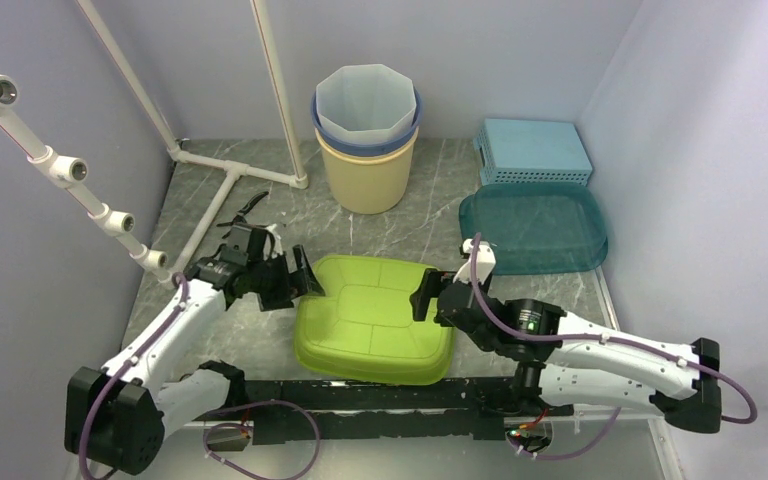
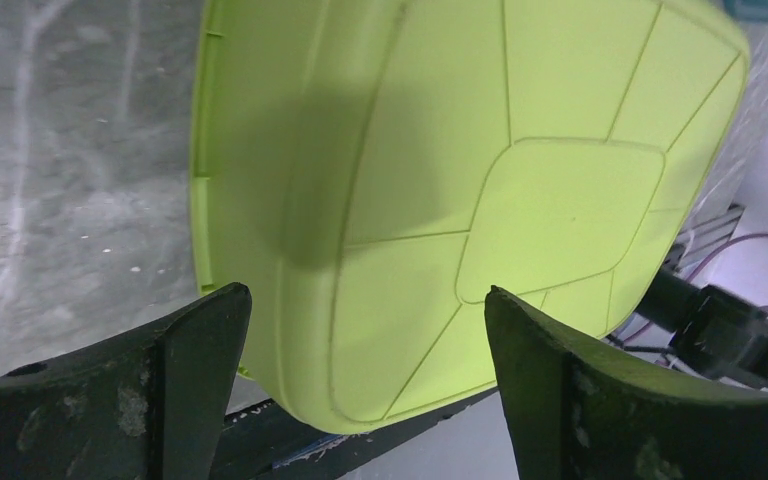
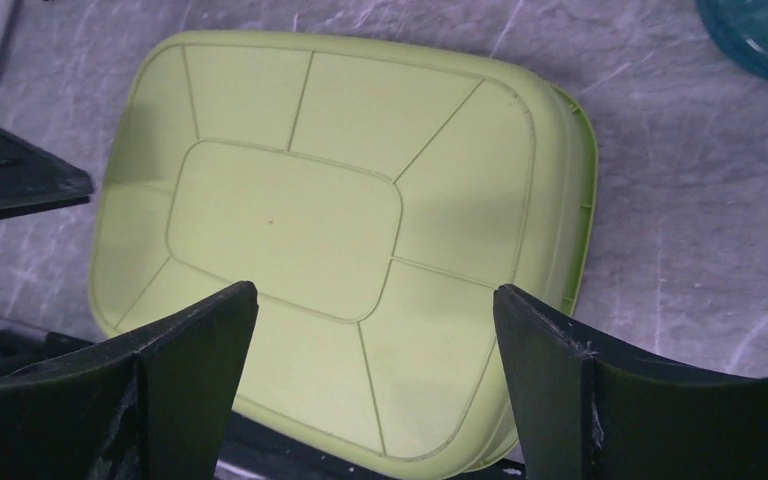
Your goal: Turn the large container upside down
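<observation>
The left tool stood wide open and held nothing. In its wrist view its two dark fingers were spread well apart, with the container lying beyond and below them. From above, this tool sat just at the container's left edge; whether it touched the rim could not be told.

The right tool was also spread wide and gripped nothing. Its fingers framed the container from above. In the top view it hung at the container's right edge, again too close to tell whether there was contact.

The lime-green container lay bottom up on the worktop, between the two tools and near the front edge. Its ribbed base with a raised rectangular panel faced upward, and its rim rested on the surface. Its near side reached over the black rail that carries the arms.

The worktop was grey marble-patterned. At the back stood nested buckets, yellow outside, then blue, then a translucent one. To the right lay a teal tray, and behind it a pale blue basket. A white pipe frame rose at the left. Plain pale walls enclosed the space.
</observation>
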Controlling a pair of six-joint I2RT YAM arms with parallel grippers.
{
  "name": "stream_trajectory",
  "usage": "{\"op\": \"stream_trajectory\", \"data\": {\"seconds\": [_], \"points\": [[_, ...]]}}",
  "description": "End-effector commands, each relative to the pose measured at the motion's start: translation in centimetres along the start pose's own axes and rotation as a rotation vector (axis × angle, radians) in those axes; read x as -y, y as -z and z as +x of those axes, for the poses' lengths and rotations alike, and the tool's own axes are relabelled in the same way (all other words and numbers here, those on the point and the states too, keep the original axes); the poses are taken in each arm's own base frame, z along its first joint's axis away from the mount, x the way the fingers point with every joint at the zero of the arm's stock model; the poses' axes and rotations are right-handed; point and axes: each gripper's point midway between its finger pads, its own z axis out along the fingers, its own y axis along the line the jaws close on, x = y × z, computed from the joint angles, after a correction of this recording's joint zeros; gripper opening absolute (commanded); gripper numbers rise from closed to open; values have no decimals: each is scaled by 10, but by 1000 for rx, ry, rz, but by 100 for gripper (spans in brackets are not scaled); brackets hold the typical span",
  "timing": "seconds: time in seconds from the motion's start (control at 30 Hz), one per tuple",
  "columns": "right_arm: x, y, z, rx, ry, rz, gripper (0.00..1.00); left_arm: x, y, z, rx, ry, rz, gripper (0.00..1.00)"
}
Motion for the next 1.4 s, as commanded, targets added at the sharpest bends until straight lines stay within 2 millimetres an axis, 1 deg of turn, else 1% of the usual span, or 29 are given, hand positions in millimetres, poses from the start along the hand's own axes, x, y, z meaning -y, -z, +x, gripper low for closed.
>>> {"op": "stream_trajectory", "data": {"seconds": [0.0, 0.1, 0.17, 0.27, 0.37, 0.53, 0.67, 0.73, 0.8, 0.87, 0.97, 1.03, 1.13, 1.2, 1.33, 1.37], "points": [[-16, 3, 0, -39, -48, -91, 92, 16, -11, -1, 14, -26, 14, 92], [-13, 2, 4, -66, -26, -64, 92, 18, -19, 4, -1, -35, -5, 91], [-12, 1, 6, -73, -27, -55, 92, 24, -24, 8, -16, -45, 6, 90], [-11, 0, 7, -68, -38, -53, 92, 37, -34, 16, -37, -75, 19, 88], [-9, 2, 4, -51, -56, -58, 92, 48, -42, 24, -56, -110, 24, 88], [3, 5, -2, -18, -91, -18, 92, 70, -53, 28, -73, -166, 48, 87], [11, 6, -4, -4, -103, 5, 92, 77, -64, 31, -92, -220, 27, 86], [14, 7, -5, 3, -96, 15, 92, 73, -66, 31, -96, -240, -21, 84], [25, 6, -6, 15, -74, 67, 92, 66, -65, 28, -82, -249, -79, 84], [43, 4, -8, 30, -55, 158, 93, 61, -61, 24, -60, -250, -107, 85], [72, -2, -15, 27, -35, 296, 94, 56, -50, 18, -10, -248, -133, 90], [86, -9, -18, 3, -29, 340, 94, 55, -44, 16, 13, -250, -133, 92], [106, -20, -26, -29, -72, 372, 94, 56, -41, 14, 32, -261, -121, 93], [111, -27, -30, -36, -107, 350, 94, 59, -41, 11, 38, -268, -115, 94], [111, -45, -28, -98, -157, 255, 94, 68, -44, 4, 54, -282, -98, 94], [108, -50, -29, -107, -167, 219, 94, 71, -46, 1, 62, -281, -90, 94]]}}
